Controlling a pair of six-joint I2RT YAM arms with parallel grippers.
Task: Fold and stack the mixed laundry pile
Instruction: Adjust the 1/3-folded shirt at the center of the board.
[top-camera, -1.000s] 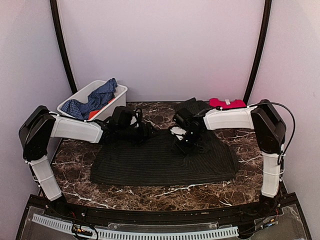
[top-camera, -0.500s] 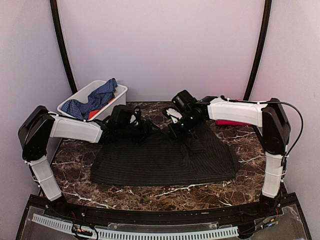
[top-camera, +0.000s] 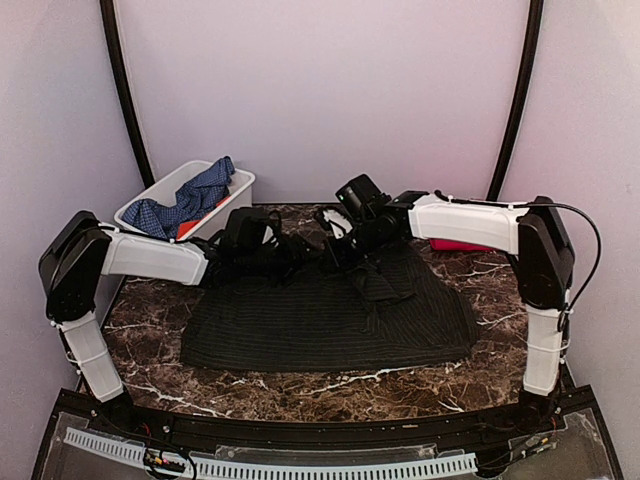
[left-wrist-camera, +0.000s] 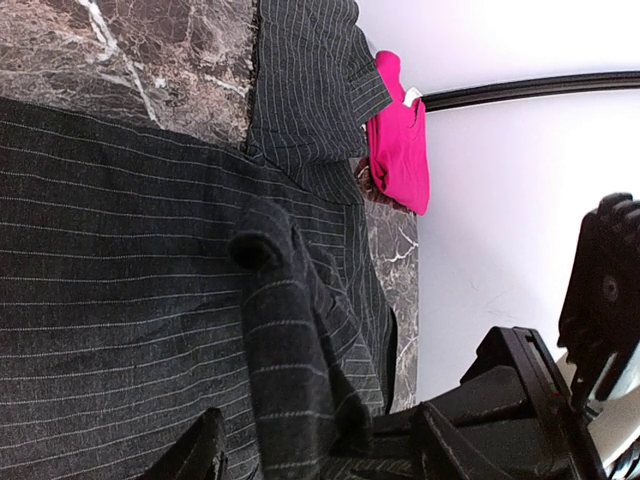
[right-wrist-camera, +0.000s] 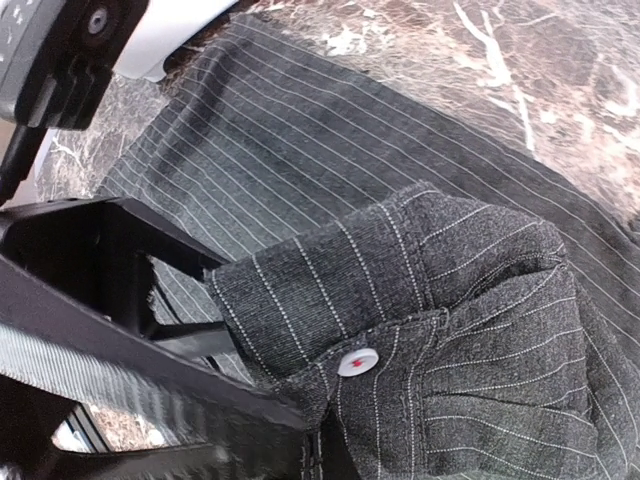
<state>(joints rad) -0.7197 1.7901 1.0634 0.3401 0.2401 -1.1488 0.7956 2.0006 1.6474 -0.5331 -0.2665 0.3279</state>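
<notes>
Clamping cuff (right-wrist-camera: 330, 300) of shirt (top-camera: 320, 322) with right gripper (top-camera: 338, 250) | touching shirt with left gripper (top-camera: 298, 254), closure unclear | lying across dark marble table (top-camera: 300, 386), pale walls (top-camera: 320, 90) around

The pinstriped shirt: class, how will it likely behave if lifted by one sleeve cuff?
Probably floppy: the pinstriped shirt lies flat on the marble table and its cuff crumples in soft folds. Likely light: the cloth looks thin. Lifted there, the rest would probably sag and trail.

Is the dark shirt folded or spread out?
Mostly spread: the shirt lies flat across the table, one sleeve laid over it.
</notes>
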